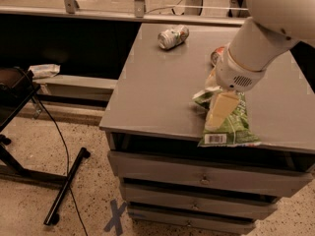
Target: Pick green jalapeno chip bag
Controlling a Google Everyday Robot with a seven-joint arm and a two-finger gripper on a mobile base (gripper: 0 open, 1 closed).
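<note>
The green jalapeno chip bag [235, 124] lies crumpled near the front edge of the grey cabinet top [157, 92], its white barcode panel facing forward. My gripper [219, 111] hangs from the white arm directly over the bag's left half, its cream finger [220, 109] pointing down at the bag. The arm covers the middle of the bag. A silver-green soda can [173, 36] lies on its side at the back. An orange can [216, 56] is mostly hidden behind the arm.
The cabinet has drawers [202, 181] below. A black stand with a cable [54, 181] is on the floor to the left. A small whitish wrapper [44, 71] lies on a low ledge at left.
</note>
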